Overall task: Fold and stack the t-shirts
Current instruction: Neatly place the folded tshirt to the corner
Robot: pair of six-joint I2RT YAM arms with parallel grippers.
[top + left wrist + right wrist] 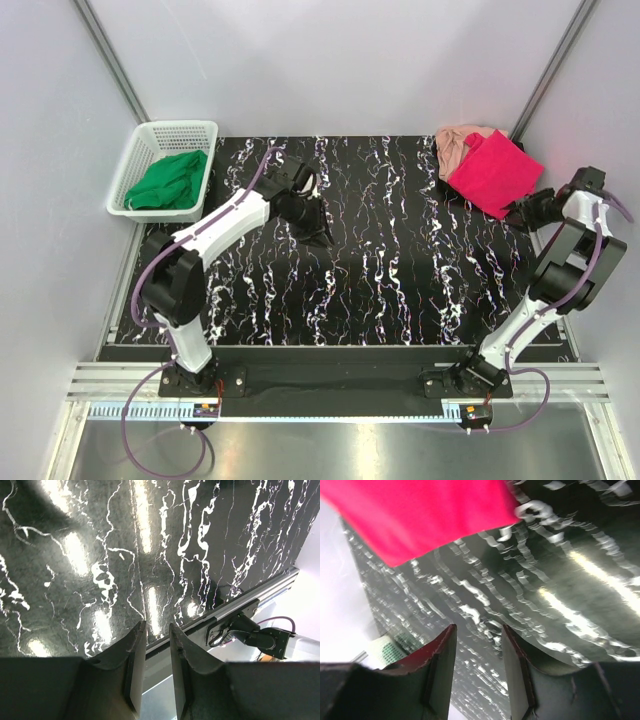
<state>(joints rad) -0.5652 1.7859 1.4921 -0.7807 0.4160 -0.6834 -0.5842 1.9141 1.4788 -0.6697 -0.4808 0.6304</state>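
Two t-shirts lie stacked at the table's back right corner. The bright crimson-pink t-shirt (492, 172) is folded into a rough square on top of the pale salmon-pink t-shirt (458, 146), which shows at the far left of the stack. My right gripper (522, 212) hangs just off the crimson shirt's near right edge; in the right wrist view it (479, 627) stands open and empty, with the crimson shirt (420, 515) beyond the fingertips. My left gripper (318, 232) is over the left middle of the table, its jaws (157, 625) a narrow gap apart with nothing between them.
A white plastic basket (140, 150) stands off the table's back left corner and holds a green cloth (170, 181). The black marbled table top (380, 270) ends at a metal rail (330, 375) along the near edge. Grey walls close in both sides.
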